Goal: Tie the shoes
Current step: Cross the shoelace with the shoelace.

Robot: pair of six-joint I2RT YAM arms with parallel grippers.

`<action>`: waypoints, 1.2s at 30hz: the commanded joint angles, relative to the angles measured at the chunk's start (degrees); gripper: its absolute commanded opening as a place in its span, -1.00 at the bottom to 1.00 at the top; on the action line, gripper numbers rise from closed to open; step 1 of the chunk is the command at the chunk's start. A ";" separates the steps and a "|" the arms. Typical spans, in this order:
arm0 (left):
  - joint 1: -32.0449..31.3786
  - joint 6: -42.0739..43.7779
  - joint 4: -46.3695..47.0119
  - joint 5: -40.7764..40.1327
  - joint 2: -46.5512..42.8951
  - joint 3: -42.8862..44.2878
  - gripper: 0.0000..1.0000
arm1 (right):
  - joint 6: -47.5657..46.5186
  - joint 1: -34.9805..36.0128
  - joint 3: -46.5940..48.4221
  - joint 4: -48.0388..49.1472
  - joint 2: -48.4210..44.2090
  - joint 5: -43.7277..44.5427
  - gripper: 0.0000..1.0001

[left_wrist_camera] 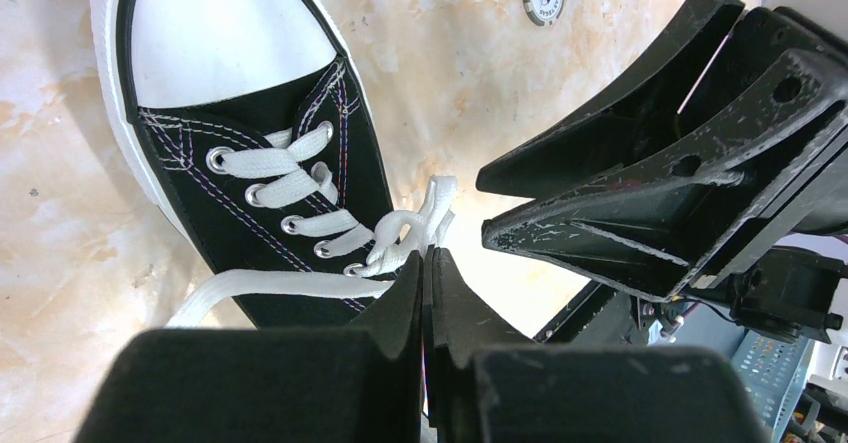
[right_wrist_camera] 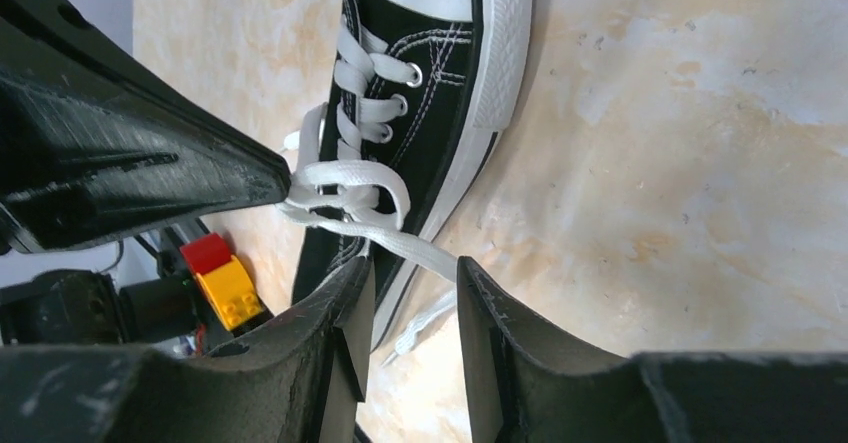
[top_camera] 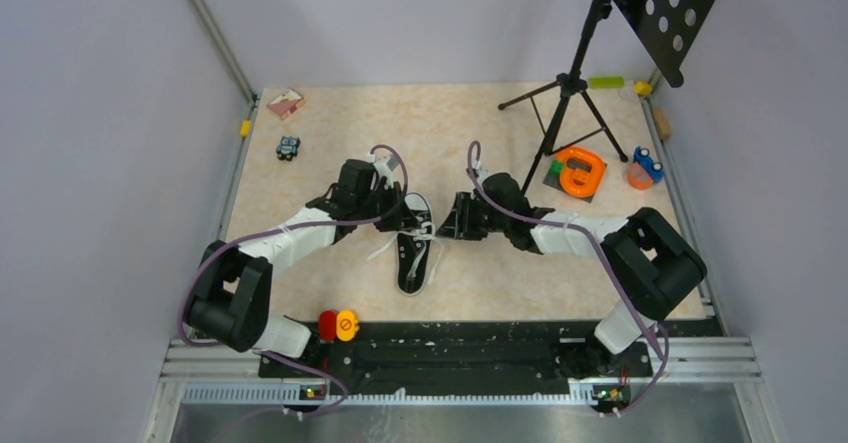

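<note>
Lying between the two arms near the middle of the counter [top_camera: 480, 133], the black sneaker [top_camera: 411, 275] has its long axis running from the near edge toward the far wall. The white toe cap [left_wrist_camera: 215, 33] appears to be at the far end, with the heel toward the arm bases. The white laces [left_wrist_camera: 285, 168] are threaded through the eyelets but not tied; only a loose crossing [right_wrist_camera: 350, 181] sits above the top eyelets. The left jaws are fully shut, their tips at this crossing, where they appear to pinch a lace strand [left_wrist_camera: 290, 283]. The right jaws stand about half open and hold nothing. A second strand [right_wrist_camera: 425, 251] runs slantwise across their tips, so the lace lies directly ahead of the gap. Both arms are at the lacing: the left in contact, the right just beside the shoe's flank. The coming move probably turns on closing the right jaws on that strand and drawing it sideways, away from the left. Bare counter is available to the right of the shoe; the tripod [top_camera: 565, 113] stands well apart, behind the right arm [top_camera: 575, 235]. The red-and-yellow block [top_camera: 338, 325] at the near rail is close to the heel, so room for pulling toward the bases looks short.
</note>
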 commanded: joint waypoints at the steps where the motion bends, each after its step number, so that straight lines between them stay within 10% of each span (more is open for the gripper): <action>1: 0.28 0.46 1.60 1.06 -1.38 0.72 -1.00 | -5.32 0.11 -3.04 5.36 -2.61 -1.29 -0.24; 29: 0.23 -0.23 1.53 -2.50 -2.23 0.91 -1.00 | -11.27 3.95 -5.11 15.74 4.28 2.12 -0.28; 36: 0.23 -0.82 2.29 -2.63 -2.68 0.45 -1.00 | -10.39 4.59 -5.43 17.50 5.21 1.53 -0.66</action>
